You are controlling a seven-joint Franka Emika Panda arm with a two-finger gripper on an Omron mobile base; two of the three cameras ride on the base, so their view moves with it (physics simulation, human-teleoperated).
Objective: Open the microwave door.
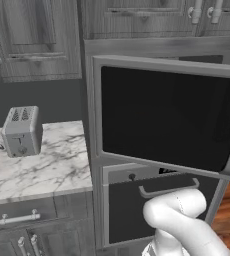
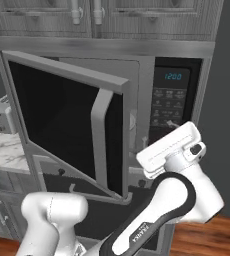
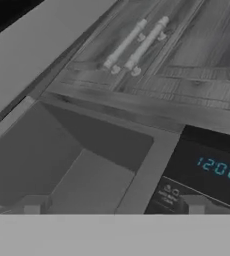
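Hovering in front of the microwave's point(image 2: 137, 125) dark control strip point(image 2: 171, 102), the gripper point(image 2: 169, 145) is pointing up toward the open cavity, and its fingers are lying behind the white hand; whether they are apart or together I cannot tell. The microwave door point(image 2: 67, 125) is standing well ajar to the gripper's left, hinged at its far left edge, its vertical bar handle point(image 2: 101, 142) running upright just beside the hand. Swinging the door wider is probably calling for a leftward push. The toaster point(image 1: 21, 131) is sitting on the marble counter point(image 1: 42, 170).
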